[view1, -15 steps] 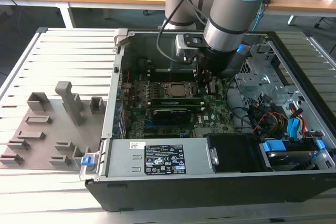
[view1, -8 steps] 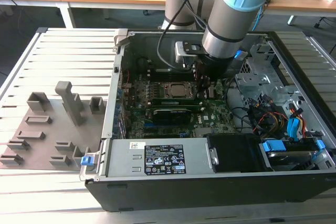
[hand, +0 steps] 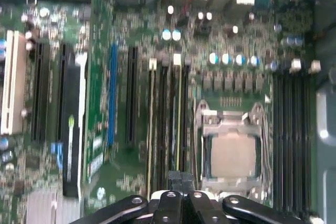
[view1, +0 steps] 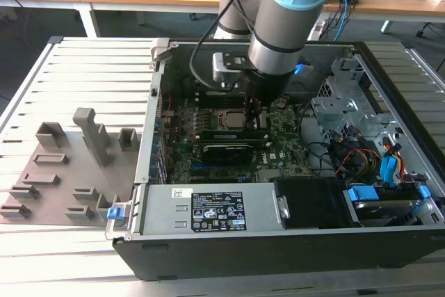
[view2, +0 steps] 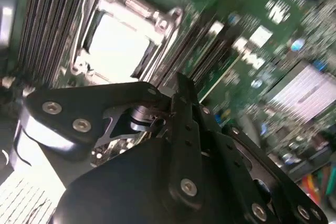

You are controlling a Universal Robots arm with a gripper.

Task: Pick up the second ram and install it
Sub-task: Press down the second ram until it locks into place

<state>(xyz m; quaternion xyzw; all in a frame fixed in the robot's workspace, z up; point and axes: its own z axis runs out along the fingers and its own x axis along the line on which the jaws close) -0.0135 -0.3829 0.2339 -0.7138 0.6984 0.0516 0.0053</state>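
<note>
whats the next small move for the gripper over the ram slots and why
Probably a short, straight press down. In the first wrist view the gripper sits closed right over the slots beside the CPU socket, with the second ram lined up in a slot there. Whether the stick is fully seated I cannot tell, so press gently.

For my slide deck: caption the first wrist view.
Black gripper poised above green motherboard's memory slots beside the square metal-framed CPU socket.
</note>
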